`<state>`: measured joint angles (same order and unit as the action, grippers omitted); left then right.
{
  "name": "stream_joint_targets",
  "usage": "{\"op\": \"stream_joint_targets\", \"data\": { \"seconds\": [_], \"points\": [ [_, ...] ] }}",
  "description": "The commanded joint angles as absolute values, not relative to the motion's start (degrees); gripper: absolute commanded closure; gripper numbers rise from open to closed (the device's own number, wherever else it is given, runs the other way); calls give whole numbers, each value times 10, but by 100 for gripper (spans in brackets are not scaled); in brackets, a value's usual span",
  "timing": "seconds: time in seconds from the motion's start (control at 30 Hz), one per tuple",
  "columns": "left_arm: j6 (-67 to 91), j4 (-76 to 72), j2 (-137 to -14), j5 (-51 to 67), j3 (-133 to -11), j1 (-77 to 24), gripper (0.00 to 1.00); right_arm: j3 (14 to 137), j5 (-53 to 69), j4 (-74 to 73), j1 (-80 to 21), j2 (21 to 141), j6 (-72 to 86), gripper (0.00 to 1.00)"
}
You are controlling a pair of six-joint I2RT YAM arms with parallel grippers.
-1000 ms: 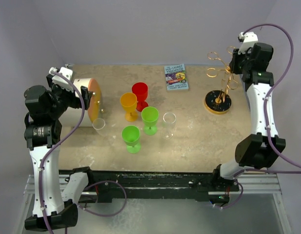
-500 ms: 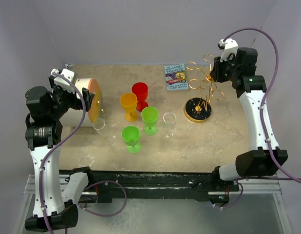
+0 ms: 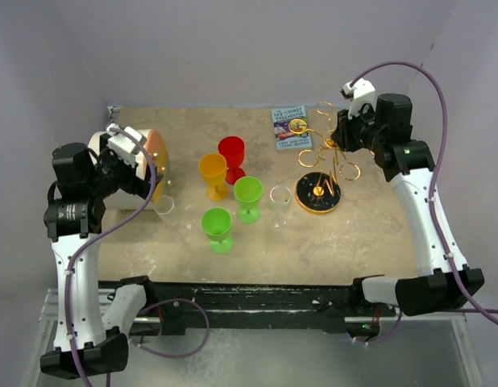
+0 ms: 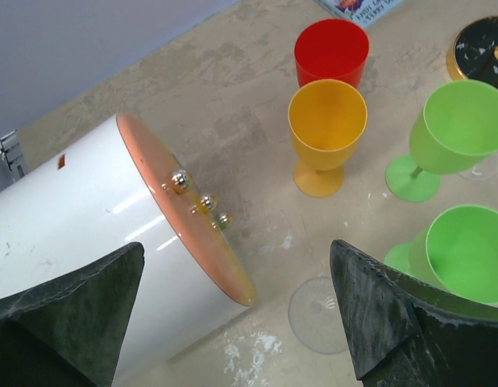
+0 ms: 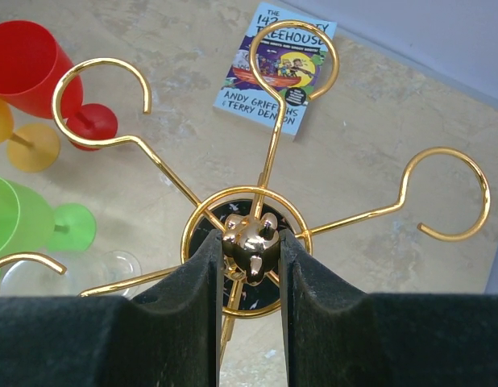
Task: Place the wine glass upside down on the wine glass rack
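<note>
The table (image 3: pixel 354 242) carries a white canister (image 4: pixel 88 218) lying on its side at 9 o'clock. The wine glass rack (image 3: pixel 313 200) is at 2 o'clock, its stem roughly upright, base down and ring arms fanning outward. The right gripper (image 5: pixel 247 250) pinches its top knob. A clear wine glass (image 3: pixel 280 201) stands upright at the rack's 9 o'clock. The left gripper (image 4: pixel 237 250) gapes wide, holding nothing.

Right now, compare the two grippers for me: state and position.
The left gripper stands wide open and holds nothing; the right gripper is closed on the top of the wine glass rack. The left gripper hangs above a clear wine glass beside the white canister at the table's left; the right gripper is at the right rear, near the book. Both have dark fingers pointing mostly sideways.
</note>
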<state>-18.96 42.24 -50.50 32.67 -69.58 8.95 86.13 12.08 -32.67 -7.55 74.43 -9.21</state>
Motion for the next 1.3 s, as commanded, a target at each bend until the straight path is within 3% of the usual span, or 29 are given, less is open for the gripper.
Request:
{"op": "stream_joint_targets", "data": {
  "seconds": [0.0,0.2,0.27,0.4,0.53,0.6,0.77,1.0,1.27],
  "points": [
    [-275,482,-508,338,-717,91,0,865,148,-259,-82,713,-89,100],
    [-314,530,-524,336,-729,91,3,850,135,-255,-83,713,-90,100],
    [-335,560,-536,333,-741,92,7,850,135,-257,-83,715,-89,92],
    [-375,606,-552,315,-754,91,17,855,131,-262,-83,714,-92,67],
    [-402,635,-564,321,-760,91,32,858,128,-265,-83,708,-97,46],
    [-417,655,-572,335,-766,90,39,856,127,-265,-83,703,-98,40],
    [-439,678,-594,331,-780,73,46,855,125,-268,-82,695,-99,23],
    [-420,680,-632,260,-774,-23,48,839,113,-262,-81,676,-104,20],
    [-415,676,-673,213,-770,-29,50,817,114,-256,-78,657,-105,19]
  ]
}}
